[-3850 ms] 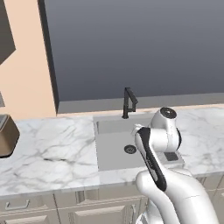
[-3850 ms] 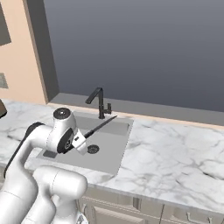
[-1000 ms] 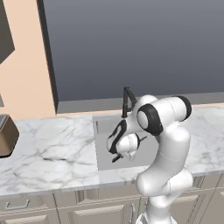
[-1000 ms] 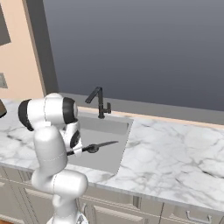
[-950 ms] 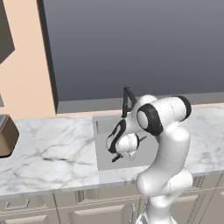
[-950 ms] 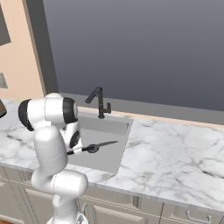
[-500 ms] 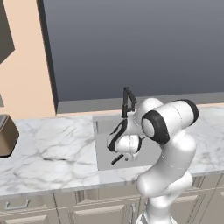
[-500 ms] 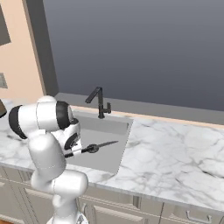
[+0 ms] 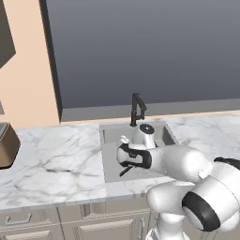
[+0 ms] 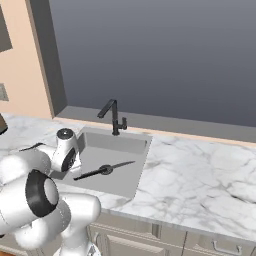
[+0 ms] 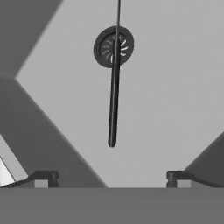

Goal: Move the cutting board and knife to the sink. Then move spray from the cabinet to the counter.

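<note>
The knife (image 11: 113, 109) lies loose on the floor of the sink (image 11: 175, 87), black handle toward me and dark blade crossing the round drain (image 11: 103, 48). My gripper (image 11: 111, 177) hovers just behind the handle, open, with nothing between its fingertips (image 11: 43, 176). In the right base view the knife (image 10: 102, 170) rests diagonally in the sink (image 10: 135, 145). In the left base view my forearm covers most of the sink (image 9: 108, 140), and the knife's (image 9: 124, 170) dark end pokes out below it. The cutting board, spray and cabinet are out of view.
A black angular faucet (image 10: 114, 116) stands at the sink's back edge. White marble counter (image 10: 200, 170) runs on both sides of the basin. A brown appliance (image 9: 5, 146) sits at the far left of the counter (image 9: 56, 164). A dark window fills the wall behind.
The gripper has opened and let go of the knife, which now lies on the sink floor. The arm has swung lower over the basin.
</note>
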